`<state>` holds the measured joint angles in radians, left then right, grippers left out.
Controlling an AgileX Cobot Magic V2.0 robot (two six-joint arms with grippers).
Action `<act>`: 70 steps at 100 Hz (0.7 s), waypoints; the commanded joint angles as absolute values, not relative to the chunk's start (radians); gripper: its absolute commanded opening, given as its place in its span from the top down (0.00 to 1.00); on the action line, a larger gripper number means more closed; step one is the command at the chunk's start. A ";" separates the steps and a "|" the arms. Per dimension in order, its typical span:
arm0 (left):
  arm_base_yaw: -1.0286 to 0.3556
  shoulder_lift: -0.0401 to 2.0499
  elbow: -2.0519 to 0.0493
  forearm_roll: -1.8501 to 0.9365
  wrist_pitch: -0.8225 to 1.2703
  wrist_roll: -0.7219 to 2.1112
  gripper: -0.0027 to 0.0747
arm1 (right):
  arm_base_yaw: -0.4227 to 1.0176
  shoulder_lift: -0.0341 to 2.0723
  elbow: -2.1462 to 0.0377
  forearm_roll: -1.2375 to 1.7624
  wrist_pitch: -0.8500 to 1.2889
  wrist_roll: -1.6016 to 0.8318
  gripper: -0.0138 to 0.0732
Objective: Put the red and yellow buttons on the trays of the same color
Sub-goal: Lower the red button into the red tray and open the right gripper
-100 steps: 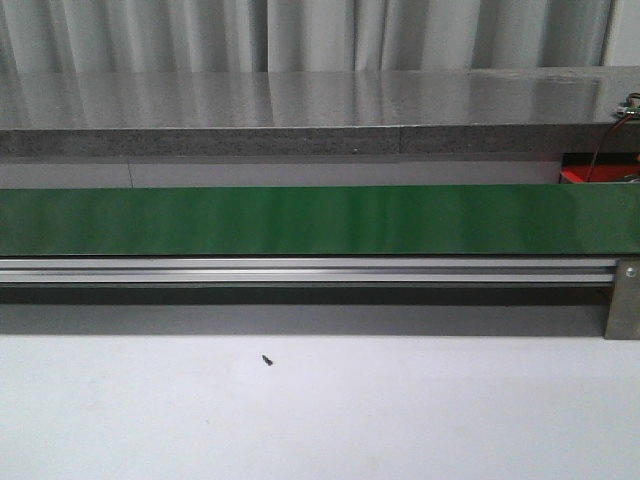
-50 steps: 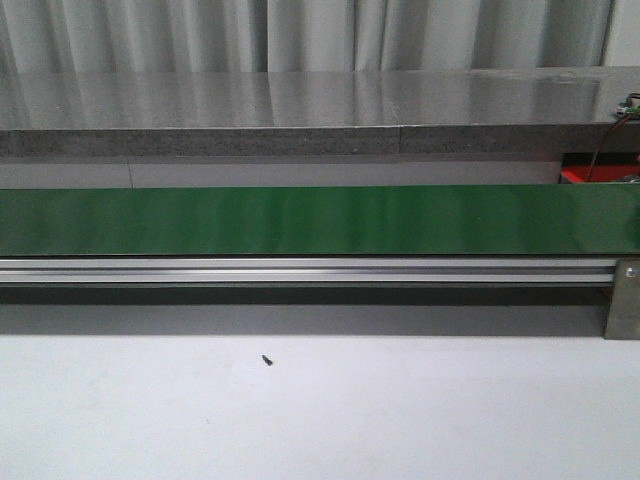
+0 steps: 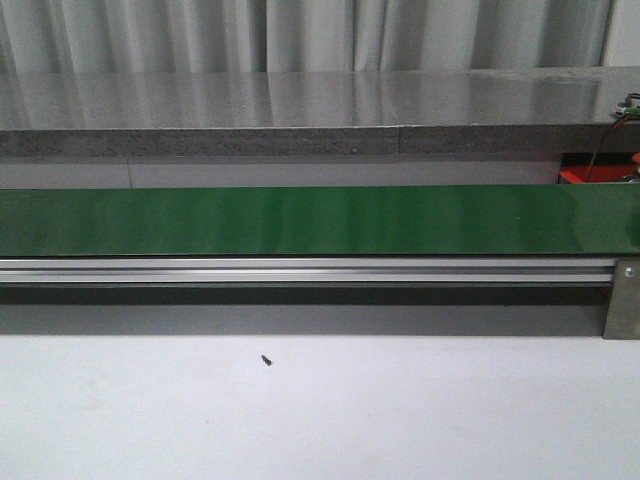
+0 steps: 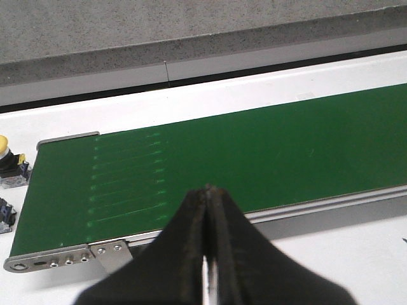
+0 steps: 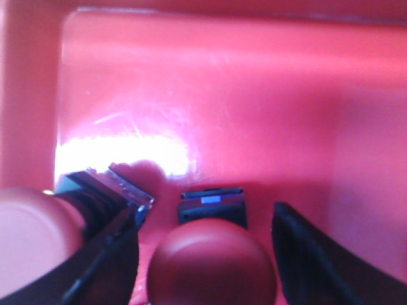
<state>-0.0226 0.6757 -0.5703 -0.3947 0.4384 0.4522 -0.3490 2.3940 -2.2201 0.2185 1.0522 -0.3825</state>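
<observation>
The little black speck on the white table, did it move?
No. The black speck sits at the same spot below the green belt and silver rail.

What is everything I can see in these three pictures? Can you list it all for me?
Belt: one, green, running across the table between the grey shelf and a metal rail.
Metal rail: one, silver, along the belt's near edge.
Shelf: one, grey and shiny, behind the belt.
Curtain: one, pale grey, at the back.
Table: one, white, in front of the belt.
Speck: one, dark, on the table.
Yellow button: one, on a black base, past the belt's end.
Tray: one, red, under the right pincer.
Red buttons: two, resting in the tray.
Left pincer: one, black, shut, over the belt's edge.
Right pincer: one, black, open around a red button.
</observation>
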 commanded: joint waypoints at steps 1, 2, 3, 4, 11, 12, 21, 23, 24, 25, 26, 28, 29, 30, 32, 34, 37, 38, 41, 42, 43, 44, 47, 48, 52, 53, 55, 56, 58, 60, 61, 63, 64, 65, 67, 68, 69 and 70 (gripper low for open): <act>-0.029 0.673 -0.599 -0.416 0.368 0.453 0.99 | -0.357 2.287 -2.265 0.223 1.027 -0.380 0.30; -0.029 0.673 -0.599 -0.416 0.368 0.453 0.99 | -0.357 2.283 -2.266 0.223 1.026 -0.380 0.30; -0.029 0.673 -0.599 -0.416 0.368 0.453 0.99 | -0.357 2.280 -2.266 0.222 1.024 -0.380 0.30; -0.029 0.673 -0.599 -0.416 0.368 0.453 0.99 | -0.357 2.273 -2.267 0.221 1.024 -0.380 0.30; -0.029 0.673 -0.599 -0.416 0.368 0.453 0.99 | -0.357 2.249 -2.274 0.216 1.028 -0.380 0.30; -0.029 0.673 -0.599 -0.416 0.368 0.453 0.99 | -0.357 2.247 -2.277 0.216 1.029 -0.380 0.30; -0.029 0.673 -0.599 -0.416 0.368 0.453 0.99 | -0.357 2.209 -2.284 0.213 1.052 -0.378 0.30; -0.029 0.673 -0.599 -0.416 0.368 0.453 0.99 | -0.357 2.199 -2.284 0.212 1.059 -0.376 0.30; -0.029 0.673 -0.599 -0.416 0.368 0.453 0.99 | -0.357 2.196 -2.284 0.212 1.061 -0.375 0.30; -0.029 0.673 -0.599 -0.416 0.368 0.453 0.99 | -0.357 2.189 -2.284 0.212 1.066 -0.373 0.30; -0.029 0.673 -0.599 -0.416 0.368 0.453 0.99 | -0.357 2.186 -2.284 0.212 1.067 -0.372 0.30; -0.029 0.673 -0.599 -0.416 0.368 0.453 0.99 | -0.357 2.176 -2.284 0.212 1.075 -0.369 0.30; -0.029 0.673 -0.599 -0.416 0.368 0.453 0.99 | -0.357 2.172 -2.284 0.212 1.078 -0.367 0.30; -0.029 0.673 -0.599 -0.416 0.368 0.453 0.99 | -0.357 2.165 -2.284 0.212 1.084 -0.366 0.30; -0.029 0.673 -0.599 -0.416 0.368 0.453 0.99 | -0.357 2.155 -2.284 0.212 1.094 -0.363 0.31; -0.029 0.673 -0.599 -0.416 0.368 0.453 0.99 | -0.357 2.147 -2.284 0.212 1.101 -0.361 0.31; -0.029 0.673 -0.599 -0.416 0.368 0.453 0.99 | -0.357 2.129 -2.284 0.212 1.120 -0.359 0.31; -0.029 0.673 -0.599 -0.416 0.368 0.453 0.99 | -0.356 2.126 -2.284 0.212 1.123 -0.356 0.31; -0.029 0.673 -0.599 -0.416 0.367 0.453 0.99 | -0.355 2.112 -2.284 0.212 1.137 -0.352 0.31; -0.029 0.673 -0.599 -0.416 0.367 0.453 0.99 | -0.354 2.104 -2.284 0.212 1.144 -0.349 0.31; -0.029 0.673 -0.599 -0.416 0.367 0.453 0.99 | -0.352 2.101 -2.284 0.212 1.148 -0.346 0.31; -0.029 0.673 -0.599 -0.416 0.367 0.453 0.99 | -0.353 2.093 -2.284 0.212 1.156 -0.344 0.31; -0.029 0.673 -0.599 -0.416 0.367 0.453 0.99 | -0.347 2.078 -2.284 0.212 1.172 -0.341 0.31; -0.029 0.673 -0.599 -0.416 0.367 0.453 0.99 | -0.346 2.075 -2.284 0.212 1.176 -0.339 0.31; -0.029 0.673 -0.599 -0.416 0.367 0.453 0.99 | -0.340 2.054 -2.284 0.212 1.196 -0.334 0.31; -0.029 0.673 -0.599 -0.416 0.367 0.453 0.99 | -0.336 2.047 -2.284 0.212 1.202 -0.330 0.31; -0.029 0.673 -0.599 -0.416 0.367 0.453 0.99 | -0.333 2.041 -2.284 0.212 1.208 -0.327 0.31; -0.029 0.673 -0.599 -0.416 0.367 0.453 0.99 | -0.331 2.035 -2.284 0.212 1.214 -0.325 0.31; -0.029 0.673 -0.599 -0.416 0.367 0.453 0.99 | -0.326 2.026 -2.284 0.212 1.223 -0.319 0.31; -0.029 0.673 -0.599 -0.416 0.367 0.453 0.99 | -0.320 2.019 -2.284 0.212 1.234 -0.316 0.31; -0.029 0.673 -0.599 -0.416 0.367 0.453 0.99 | -0.316 2.016 -2.284 0.212 1.238 -0.315 0.31; -0.029 0.673 -0.599 -0.416 0.368 0.453 0.99 | -0.309 2.005 -2.284 0.212 1.251 -0.311 0.31; -0.029 0.673 -0.599 -0.416 0.368 0.453 0.99 | -0.306 2.005 -2.284 0.212 1.251 -0.312 0.31; -0.029 0.673 -0.599 -0.416 0.368 0.453 0.99 | -0.304 2.001 -2.284 0.212 1.257 -0.312 0.31; -0.029 0.673 -0.599 -0.416 0.368 0.453 0.99 | -0.296 1.992 -2.284 0.212 1.267 -0.311 0.31; -0.029 0.673 -0.599 -0.416 0.368 0.453 0.99 | -0.291 1.990 -2.284 0.212 1.270 -0.311 0.31; -0.029 0.673 -0.599 -0.416 0.368 0.453 0.99 | -0.288 1.988 -2.283 0.212 1.274 -0.310 0.31; -0.029 0.673 -0.599 -0.416 0.368 0.453 0.99 | -0.285 1.985 -2.283 0.212 1.279 -0.310 0.31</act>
<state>-0.0226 0.6757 -0.5703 -0.3947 0.4384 0.4522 -0.3122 2.0784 -2.2526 0.2003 1.2434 -0.3188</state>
